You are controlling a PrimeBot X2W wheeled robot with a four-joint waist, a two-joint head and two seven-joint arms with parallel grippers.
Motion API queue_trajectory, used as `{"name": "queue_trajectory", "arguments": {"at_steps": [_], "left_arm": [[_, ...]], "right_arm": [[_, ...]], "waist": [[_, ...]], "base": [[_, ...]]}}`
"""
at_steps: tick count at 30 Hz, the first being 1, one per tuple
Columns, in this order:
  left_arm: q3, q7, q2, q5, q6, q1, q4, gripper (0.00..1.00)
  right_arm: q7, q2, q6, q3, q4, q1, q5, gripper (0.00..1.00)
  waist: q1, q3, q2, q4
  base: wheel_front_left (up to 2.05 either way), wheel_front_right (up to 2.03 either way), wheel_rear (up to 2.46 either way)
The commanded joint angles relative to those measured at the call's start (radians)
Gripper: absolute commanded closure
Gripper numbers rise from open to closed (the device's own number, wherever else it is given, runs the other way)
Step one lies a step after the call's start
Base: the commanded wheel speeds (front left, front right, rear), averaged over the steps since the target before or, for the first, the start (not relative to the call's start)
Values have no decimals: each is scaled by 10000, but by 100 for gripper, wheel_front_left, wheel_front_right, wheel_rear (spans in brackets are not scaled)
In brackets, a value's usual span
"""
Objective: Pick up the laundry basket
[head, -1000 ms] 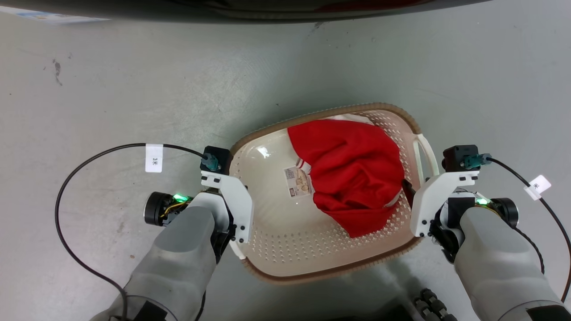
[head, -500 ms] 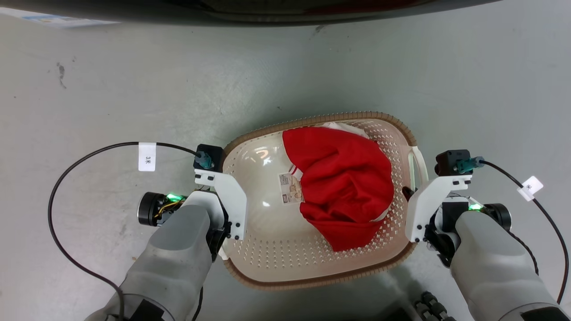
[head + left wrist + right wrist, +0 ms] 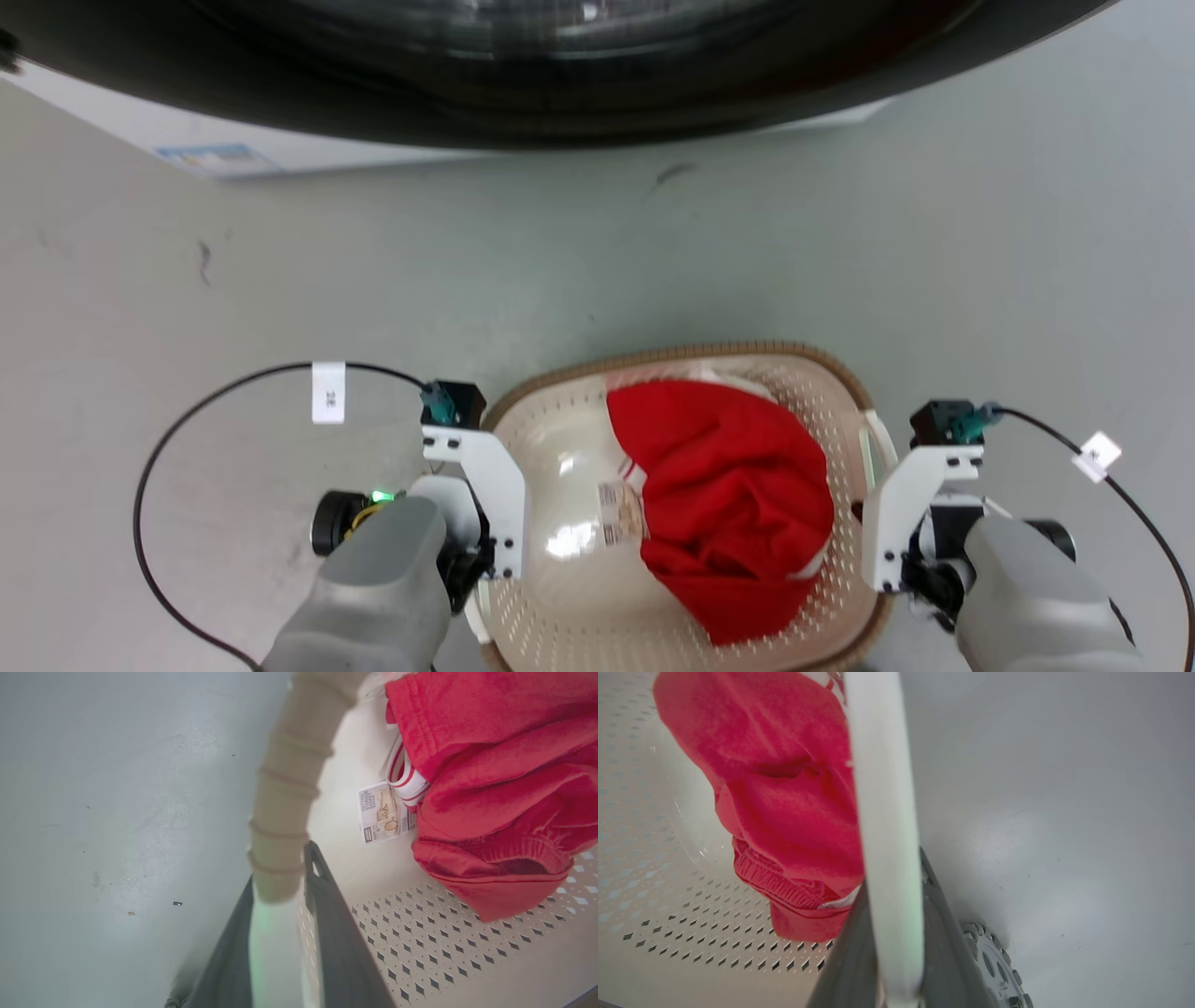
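The laundry basket [image 3: 709,353] is cream with a brown woven rim and sits low in the head view between my two arms. A red garment [image 3: 728,504] and a paper label [image 3: 621,513] lie inside it. My left gripper [image 3: 481,583] is at its left side. In the left wrist view that gripper [image 3: 280,877] is shut on the basket's white side handle [image 3: 275,952], just below the brown rim [image 3: 287,788]. My right gripper [image 3: 873,560] is at the right side. In the right wrist view it [image 3: 892,872] is shut on the other white handle [image 3: 885,812].
The washer's dark round door [image 3: 560,65] spans the top of the head view, with its white body [image 3: 112,131] at the left. Grey floor [image 3: 280,280] lies all around. A ribbed wheel of my base [image 3: 994,961] shows below the right gripper. Black cables [image 3: 149,467] loop beside both wrists.
The head camera has moved: the washer door now takes up much more of the top, and basket and arms sit lower in the picture. Both grippers stay at the basket's sides.
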Motion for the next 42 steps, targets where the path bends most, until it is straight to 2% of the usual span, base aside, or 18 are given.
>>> {"name": "queue_trajectory", "arguments": {"at_steps": [1,7,17,32,42], "left_arm": [[-141,210,-130,-210,-228,280,-176,100],[-419,962,-121,-844,-261,782,-337,100],[-770,2165,-121,-1635,-326,951,-393,100],[-1076,3687,-166,-2384,-491,475,-60,100],[-1115,3916,-18,-2468,-568,353,246,100]], "right_arm": [[192,-138,-20,37,-36,221,137,100],[947,-330,-24,174,-33,654,459,100],[2205,-468,-25,414,-31,913,1005,100],[4361,-332,-17,1060,-447,513,2183,100],[5398,-288,-16,1539,-722,496,2833,100]], "waist": [[0,-905,0,41],[0,-2192,0,-15],[0,-3606,0,-62],[0,-5039,0,26],[0,-5779,0,251]], "base": [[0,0,0],[0,0,0],[0,0,0],[0,0,0],[0,0,0]]}}
